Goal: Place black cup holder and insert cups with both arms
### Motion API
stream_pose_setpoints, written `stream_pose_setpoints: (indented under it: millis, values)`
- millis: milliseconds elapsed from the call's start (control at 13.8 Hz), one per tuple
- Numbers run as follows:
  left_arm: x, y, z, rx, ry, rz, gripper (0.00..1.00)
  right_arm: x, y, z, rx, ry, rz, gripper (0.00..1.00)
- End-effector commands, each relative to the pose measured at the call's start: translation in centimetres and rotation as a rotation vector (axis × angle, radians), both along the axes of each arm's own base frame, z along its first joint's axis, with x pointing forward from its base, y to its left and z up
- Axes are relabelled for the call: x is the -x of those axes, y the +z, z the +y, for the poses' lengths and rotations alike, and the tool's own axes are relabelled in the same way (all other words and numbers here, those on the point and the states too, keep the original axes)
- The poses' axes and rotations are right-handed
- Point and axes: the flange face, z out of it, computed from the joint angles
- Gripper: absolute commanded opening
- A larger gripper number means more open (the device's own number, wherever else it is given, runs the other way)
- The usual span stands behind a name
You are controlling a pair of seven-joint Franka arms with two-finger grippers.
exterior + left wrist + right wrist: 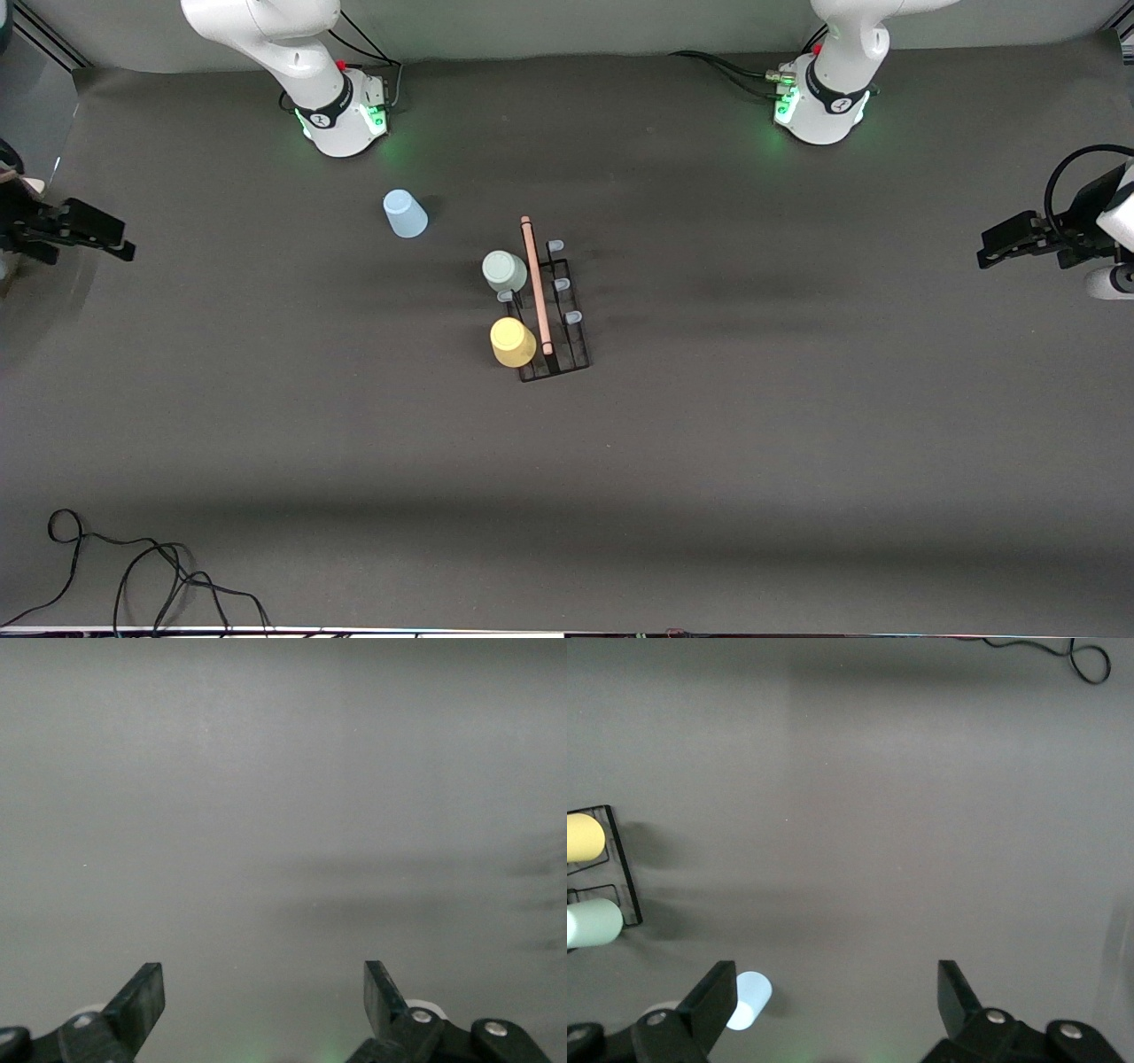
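lying well apart from both fingers (718, 997): blue cup (405, 214)

Rack (556, 306) mid-table, two cups (510, 307) on its pegs – third cup (405, 213) at its ten o'clock, apart.

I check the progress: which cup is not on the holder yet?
The blue cup. It stands alone on the table, nearer the right arm's base; the green cup and yellow cup sit on the holder.
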Motion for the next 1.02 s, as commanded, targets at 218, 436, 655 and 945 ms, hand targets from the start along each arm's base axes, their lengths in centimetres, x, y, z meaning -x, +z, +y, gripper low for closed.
stream_pose_setpoints:
  millis: [218,436,655,945]
  values:
    - [0.28,0.34,-0.8,-0.045,-0.006,0.014,1.0,0.59,0.34,1.26,-0.002,0.011,-0.002,1.0]
    - [0.28,0.34,-0.71,-0.045,-0.003,0.014,1.0,0.66,0.41,1.21,-0.02,-0.033,-0.003,1.0]
    - [0.25,0.37,-0.71,-0.045,-0.003,0.011,1.0,0.37,0.14,1.28,-0.047,-0.037,0.001,1.0]
    - [0.26,0.35,-0.21,-0.045,0.002,0.012,1.0,0.28,0.04,1.29,-0.046,-0.037,0.002,1.0]
